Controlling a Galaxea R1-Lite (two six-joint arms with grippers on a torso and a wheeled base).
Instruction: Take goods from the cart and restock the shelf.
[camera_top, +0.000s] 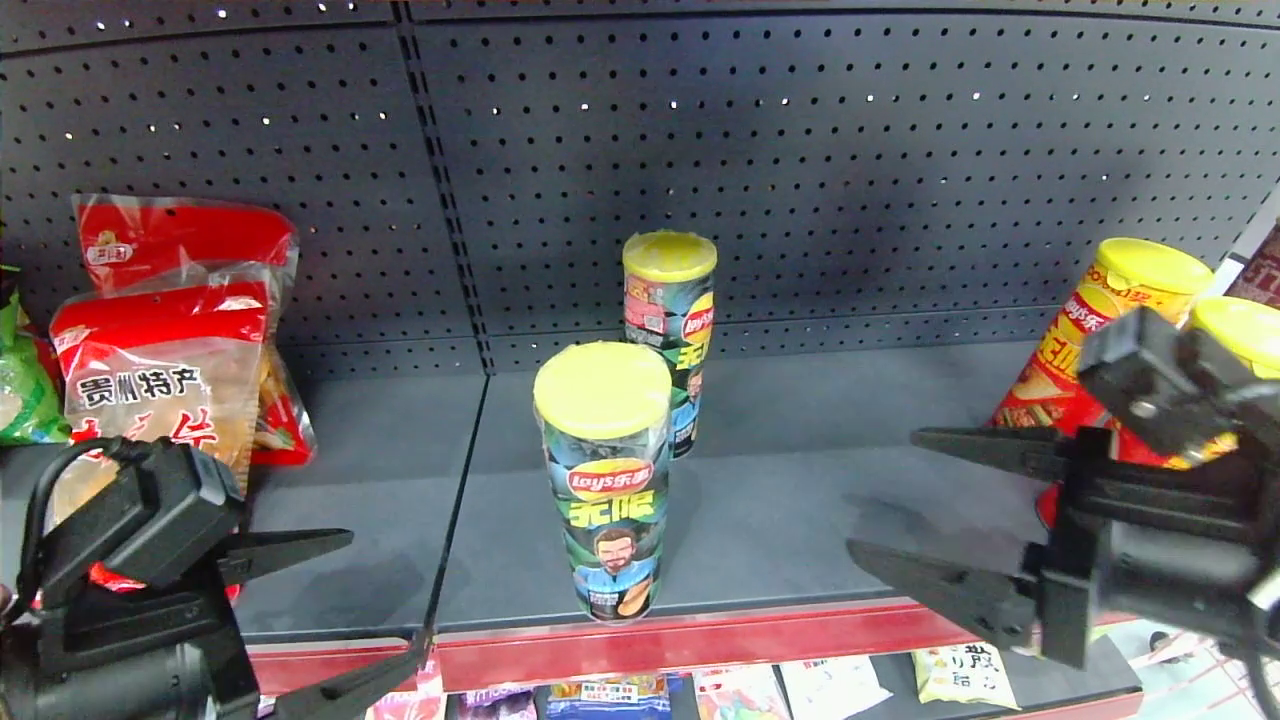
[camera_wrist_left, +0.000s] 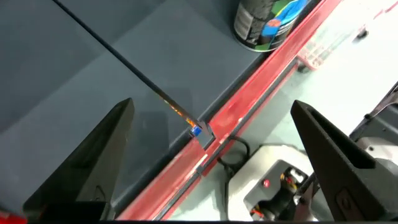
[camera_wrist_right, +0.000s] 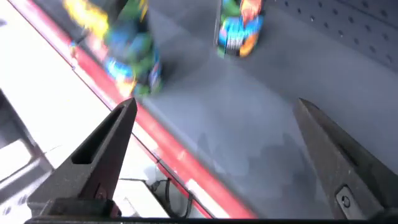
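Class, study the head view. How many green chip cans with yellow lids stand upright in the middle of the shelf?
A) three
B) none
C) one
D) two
D: the front green can stands at the front edge of the shelf, and the rear green can stands behind it.

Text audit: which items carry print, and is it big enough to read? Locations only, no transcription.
Front can: logo and large characters, legible.
Rear can: logo legible, small label panel too small to read.
Red bags: large characters legible.
Red cans: logo legible, partly covered.
Packets under the shelf: a few characters legible.
Wrist views: print on both green cans blurred.
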